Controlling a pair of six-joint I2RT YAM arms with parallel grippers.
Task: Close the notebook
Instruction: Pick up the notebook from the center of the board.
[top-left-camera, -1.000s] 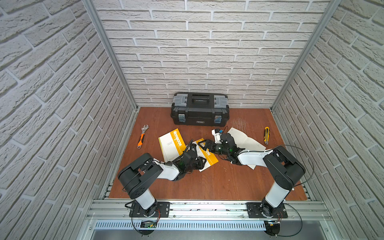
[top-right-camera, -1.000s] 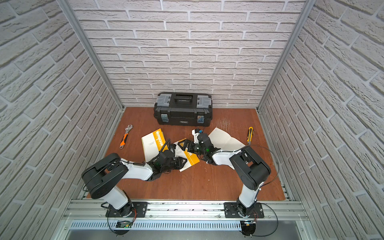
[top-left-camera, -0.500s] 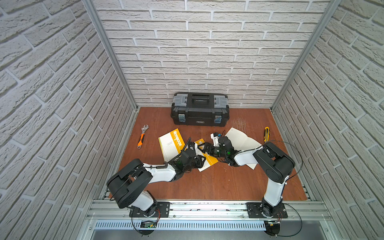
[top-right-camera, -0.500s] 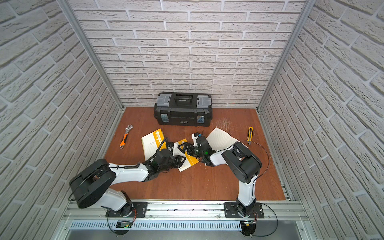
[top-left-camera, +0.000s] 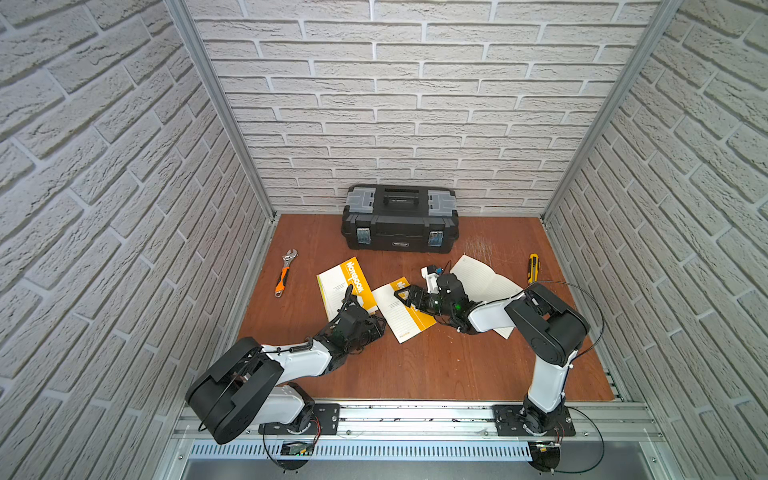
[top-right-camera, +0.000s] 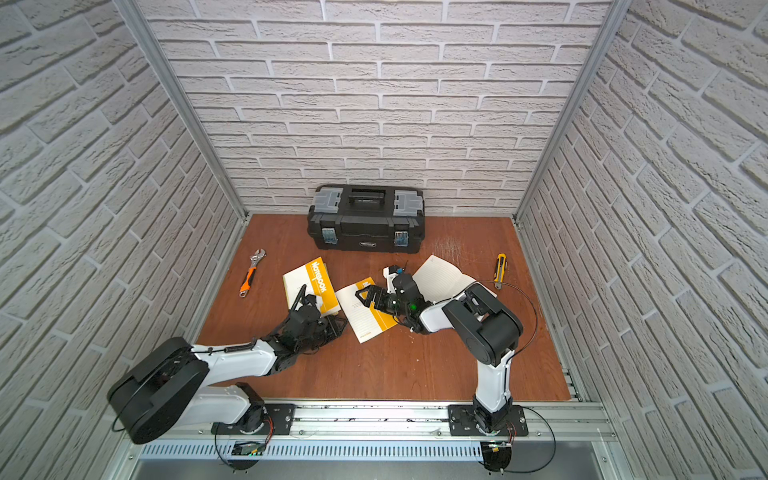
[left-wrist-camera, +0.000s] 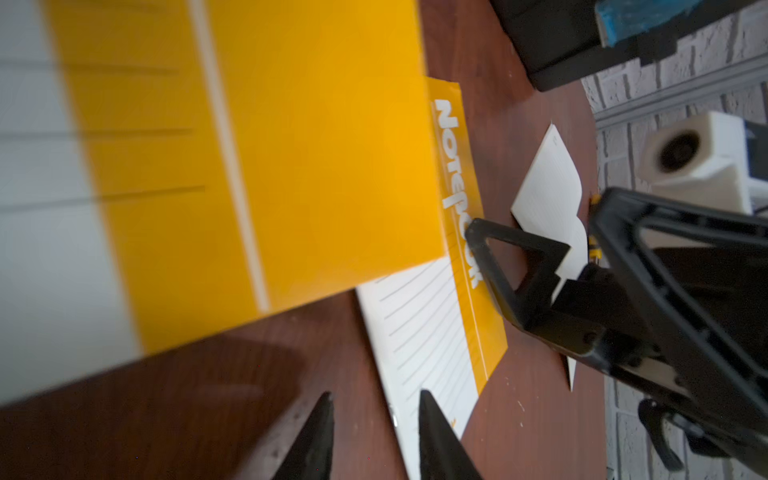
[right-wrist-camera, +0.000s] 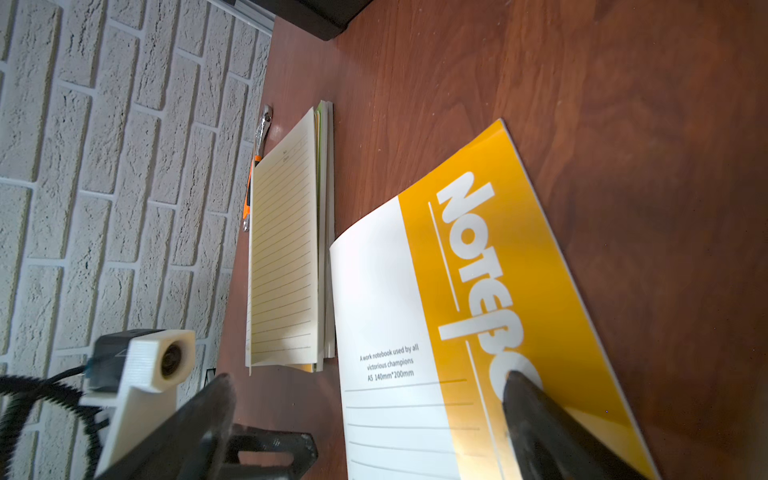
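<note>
Three notebooks lie on the brown table. The left notebook (top-left-camera: 347, 286) has its yellow-and-white cover and a lined page (right-wrist-camera: 284, 249) lifted off its stack. The middle notebook (top-left-camera: 403, 311) lies flat with its cover up. The right notebook (top-left-camera: 486, 278) lies open, white pages up, partly under my right arm. My right gripper (top-left-camera: 411, 299) is open and straddles the middle notebook, one fingertip (right-wrist-camera: 523, 395) resting on its yellow band. My left gripper (top-left-camera: 376, 326) is open and empty, low at that notebook's near corner (left-wrist-camera: 419, 328).
A black toolbox (top-left-camera: 400, 224) stands against the back wall. An orange-handled wrench (top-left-camera: 284, 274) lies at the left and a yellow utility knife (top-left-camera: 533, 268) at the right. Brick-pattern walls close in both sides.
My left gripper has drawn back from the middle notebook toward the left. The right gripper has stayed over the cover, coming down slightly.
</note>
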